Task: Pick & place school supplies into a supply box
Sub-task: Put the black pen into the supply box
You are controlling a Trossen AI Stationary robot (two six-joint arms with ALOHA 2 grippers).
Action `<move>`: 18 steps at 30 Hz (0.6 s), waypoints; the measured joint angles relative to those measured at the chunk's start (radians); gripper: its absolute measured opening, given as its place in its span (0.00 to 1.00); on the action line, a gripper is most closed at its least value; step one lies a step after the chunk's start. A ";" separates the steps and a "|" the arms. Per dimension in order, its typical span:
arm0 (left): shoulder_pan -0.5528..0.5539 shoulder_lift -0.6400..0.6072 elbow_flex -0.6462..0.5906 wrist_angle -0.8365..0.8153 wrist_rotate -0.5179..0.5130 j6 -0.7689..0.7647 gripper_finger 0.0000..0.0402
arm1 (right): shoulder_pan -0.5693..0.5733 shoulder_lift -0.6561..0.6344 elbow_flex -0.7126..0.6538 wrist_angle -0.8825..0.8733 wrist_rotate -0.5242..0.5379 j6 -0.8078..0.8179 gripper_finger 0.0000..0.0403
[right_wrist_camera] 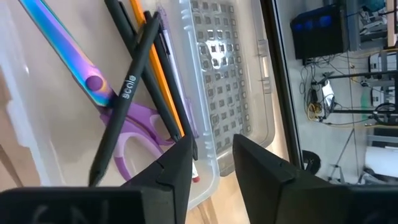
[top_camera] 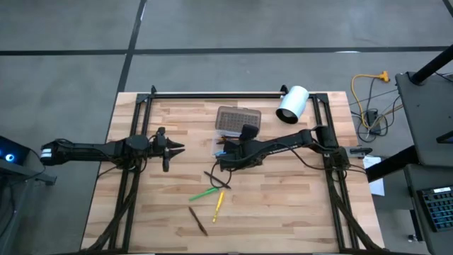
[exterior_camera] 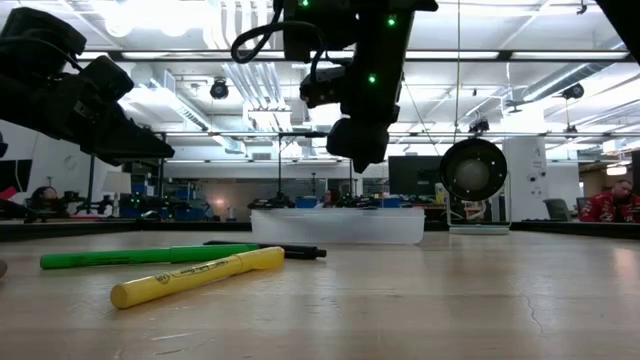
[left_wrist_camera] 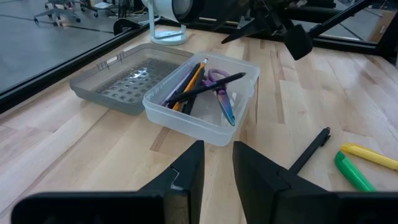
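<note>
We take the supply box (top_camera: 228, 139) as our landmark: it sits on the wooden tabletop (top_camera: 297, 205) near the middle, its grey textured lid (top_camera: 238, 119) swung open flat on the far side, toward the white cylinder (top_camera: 292, 104).

Inside the box we see purple-handled scissors (right_wrist_camera: 118, 127), an orange pencil (right_wrist_camera: 155, 68) and a black pen (right_wrist_camera: 127, 93) lying slantwise across them, its tip short of the box rim.

The right hand (top_camera: 225, 157) hovers just over the box at its near edge, above the contents. Its fingers (right_wrist_camera: 171, 171) stand apart with a gap between them and nothing in it, so we call it released, touching nothing we can see.

The left hand (top_camera: 173, 147) hangs above the tabletop to the left of the box, well apart from it, pointing toward it. Its fingers (left_wrist_camera: 186, 171) show a narrow gap and carry nothing; released, idle.

Still outside the box, on the near side of it: a dark pen (top_camera: 216, 180) closest, then a green marker (top_camera: 204, 193) and a yellow marker (top_camera: 219, 205) just beside each other, and a dark brown pencil (top_camera: 198, 221) farthest out. All lie flat on the tabletop.
</note>
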 joint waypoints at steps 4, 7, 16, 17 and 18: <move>0.000 0.000 0.000 0.000 0.000 0.000 0.17 | 0.003 0.000 0.010 0.000 -0.005 0.000 0.25; 0.000 0.000 0.000 0.000 0.000 0.000 0.17 | 0.007 0.000 0.020 0.001 -0.009 0.000 0.24; 0.000 0.000 0.000 0.000 0.000 0.000 0.17 | 0.022 0.000 0.058 0.080 -0.156 0.000 0.21; 0.000 0.000 0.000 0.000 0.000 0.000 0.17 | 0.027 0.000 0.059 0.094 -0.175 0.000 0.21; 0.000 0.000 0.000 0.000 0.000 0.000 0.17 | 0.032 0.000 0.059 0.104 -0.192 0.000 0.20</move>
